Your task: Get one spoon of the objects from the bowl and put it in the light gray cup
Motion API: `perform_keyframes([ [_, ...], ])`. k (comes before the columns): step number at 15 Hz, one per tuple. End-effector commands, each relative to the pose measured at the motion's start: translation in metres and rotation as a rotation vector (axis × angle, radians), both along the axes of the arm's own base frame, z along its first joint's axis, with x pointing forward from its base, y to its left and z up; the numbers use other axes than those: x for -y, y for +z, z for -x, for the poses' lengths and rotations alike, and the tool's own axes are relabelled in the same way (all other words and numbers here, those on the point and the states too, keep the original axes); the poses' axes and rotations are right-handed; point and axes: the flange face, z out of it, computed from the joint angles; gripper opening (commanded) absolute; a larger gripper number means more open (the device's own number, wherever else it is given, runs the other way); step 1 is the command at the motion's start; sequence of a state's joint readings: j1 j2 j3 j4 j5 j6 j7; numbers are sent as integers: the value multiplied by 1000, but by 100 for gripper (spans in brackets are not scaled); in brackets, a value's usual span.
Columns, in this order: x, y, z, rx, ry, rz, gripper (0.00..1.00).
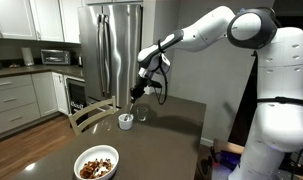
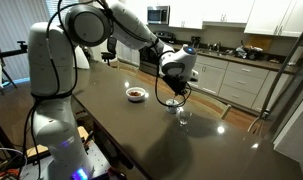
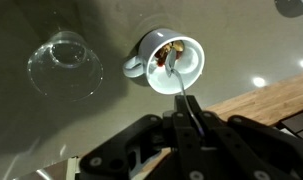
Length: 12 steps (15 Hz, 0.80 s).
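Wrist view: gripper [image 3: 191, 120] enters from the bottom centre, fingers clenched on the thin handle of the spoon [image 3: 181, 88]. The spoon is slim and silvery-white, running up from the fingers, with its bowl end inside the light gray cup [image 3: 194, 62]. The cup is upper centre: small, pale, round, with a handle-like nub on its left side. A few brown and reddish objects [image 3: 169, 55] lie inside it around the spoon tip. A clear glass [image 3: 66, 65] stands apart in the upper left, on the dark table [image 3: 91, 120]. In an exterior view the gripper [image 1: 137, 95] hangs just above the cup [image 1: 125, 121] at mid-frame. The white bowl [image 1: 79, 160] sits at bottom centre, well apart, wide, holding a brown heap of objects [image 1: 96, 168]. In an exterior view the bowl [image 2: 128, 93] is left of the gripper [image 2: 174, 97]; the cup is just under the gripper there.
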<state>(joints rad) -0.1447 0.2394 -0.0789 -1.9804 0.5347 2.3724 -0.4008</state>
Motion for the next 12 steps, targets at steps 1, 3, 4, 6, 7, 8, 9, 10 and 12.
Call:
perform_keyframes([
  [1, 0, 4, 0, 3, -1, 6, 3],
  [3, 0, 5, 0, 7, 0, 11, 3],
  [4, 0, 6, 0, 8, 0, 12, 3],
  [6, 0, 8, -1, 10, 1, 15, 3],
  [7, 0, 9, 0, 11, 2, 18, 3],
  [8, 0, 10, 0, 14, 1, 25, 3],
  [9, 0, 13, 0, 17, 2, 30, 3],
  [10, 0, 15, 0, 20, 4, 35, 3],
  [12, 1, 20, -1, 28, 12, 51, 3],
])
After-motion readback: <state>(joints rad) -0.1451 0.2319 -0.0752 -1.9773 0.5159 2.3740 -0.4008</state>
